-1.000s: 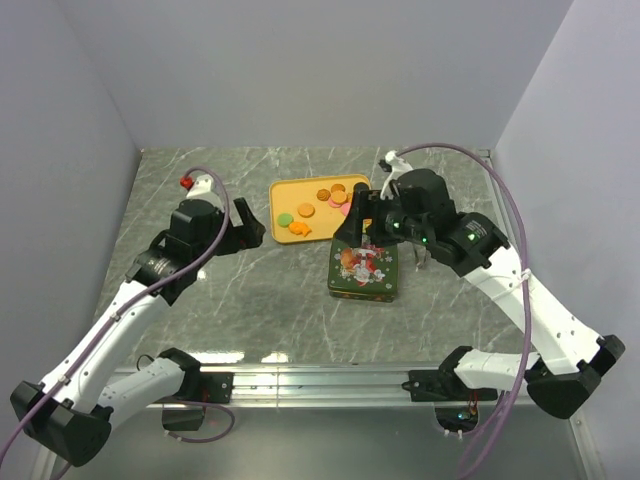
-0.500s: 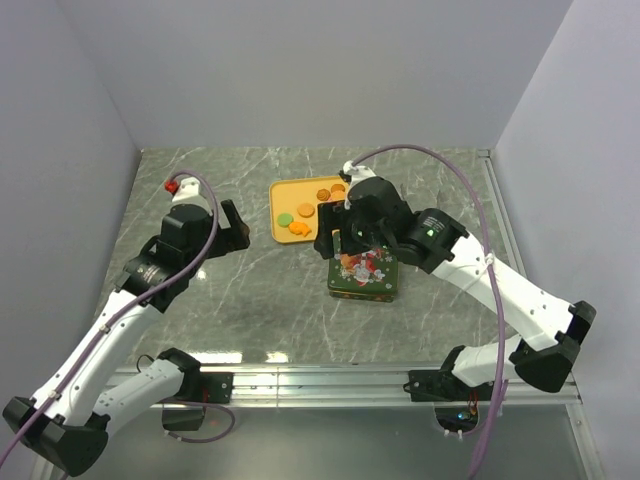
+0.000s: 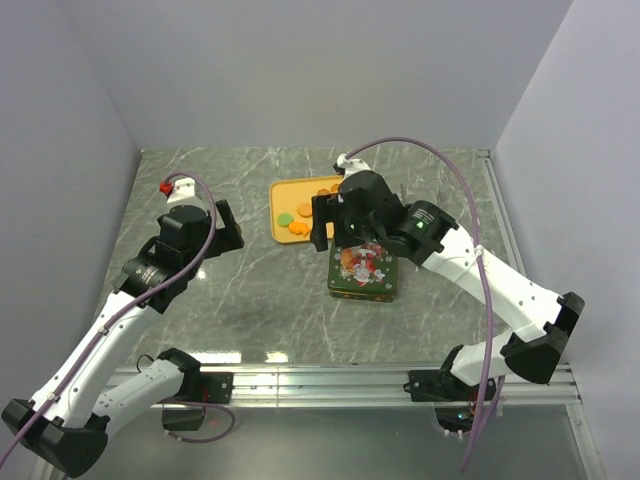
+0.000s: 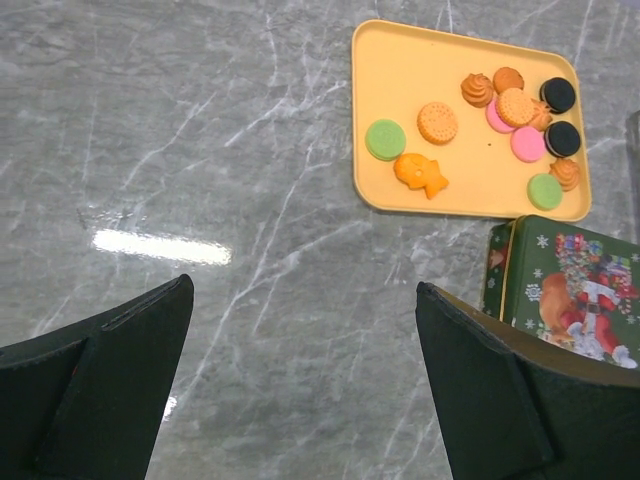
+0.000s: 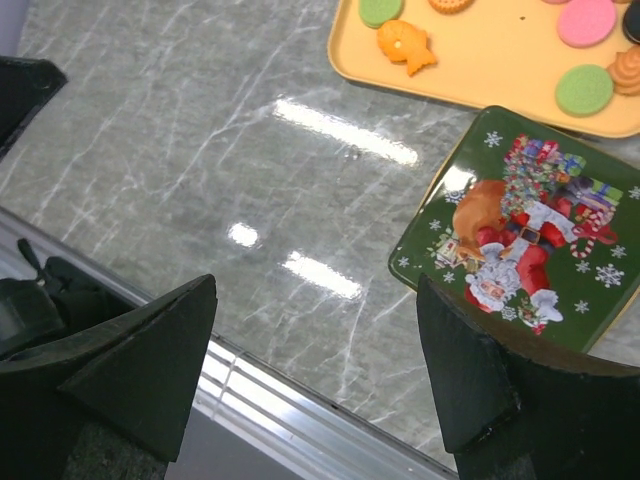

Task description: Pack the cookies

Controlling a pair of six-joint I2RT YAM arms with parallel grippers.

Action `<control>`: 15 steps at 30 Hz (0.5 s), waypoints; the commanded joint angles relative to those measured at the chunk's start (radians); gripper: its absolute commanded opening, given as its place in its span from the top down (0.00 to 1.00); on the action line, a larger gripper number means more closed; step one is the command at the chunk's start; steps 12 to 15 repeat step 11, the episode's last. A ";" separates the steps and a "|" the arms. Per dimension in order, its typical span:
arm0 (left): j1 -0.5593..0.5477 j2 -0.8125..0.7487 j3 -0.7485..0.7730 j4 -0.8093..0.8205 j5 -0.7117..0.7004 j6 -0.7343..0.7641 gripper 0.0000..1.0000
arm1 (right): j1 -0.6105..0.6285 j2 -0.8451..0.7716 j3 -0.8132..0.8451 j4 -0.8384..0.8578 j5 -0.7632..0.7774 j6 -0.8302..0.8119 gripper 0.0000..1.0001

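Observation:
The cookies (image 4: 437, 122) lie on a yellow tray (image 4: 400, 80): orange rounds, a fish shape, pink, green and black ones. They also show in the top view (image 3: 296, 218) and the right wrist view (image 5: 405, 45). A green tin (image 3: 365, 270) with a Santa picture on its closed lid sits just in front of the tray (image 3: 281, 196); it also shows in both wrist views (image 4: 575, 290) (image 5: 530, 240). My left gripper (image 4: 305, 380) is open and empty, above bare table left of the tray. My right gripper (image 5: 315, 370) is open and empty, held high over the tray's right side and the tin's back edge.
The grey marble table (image 3: 250, 290) is bounded by walls on the left, back and right. An aluminium rail (image 5: 280, 420) runs along the near edge. The right arm (image 3: 440, 250) hides the tray's right part in the top view.
My right arm has shifted slightly left, still over the tray and tin. My left gripper has drawn back a little to the left, away from the tray.

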 commanded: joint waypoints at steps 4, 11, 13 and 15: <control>0.003 -0.023 0.022 0.010 -0.038 0.037 0.00 | 0.010 0.020 0.067 -0.030 0.085 -0.003 0.12; 0.005 -0.015 0.008 0.042 -0.009 0.061 0.01 | 0.010 0.018 0.055 -0.027 0.090 0.001 0.12; 0.005 -0.015 0.008 0.042 -0.009 0.061 0.01 | 0.010 0.018 0.055 -0.027 0.090 0.001 0.12; 0.005 -0.015 0.008 0.042 -0.009 0.061 0.01 | 0.010 0.018 0.055 -0.027 0.090 0.001 0.12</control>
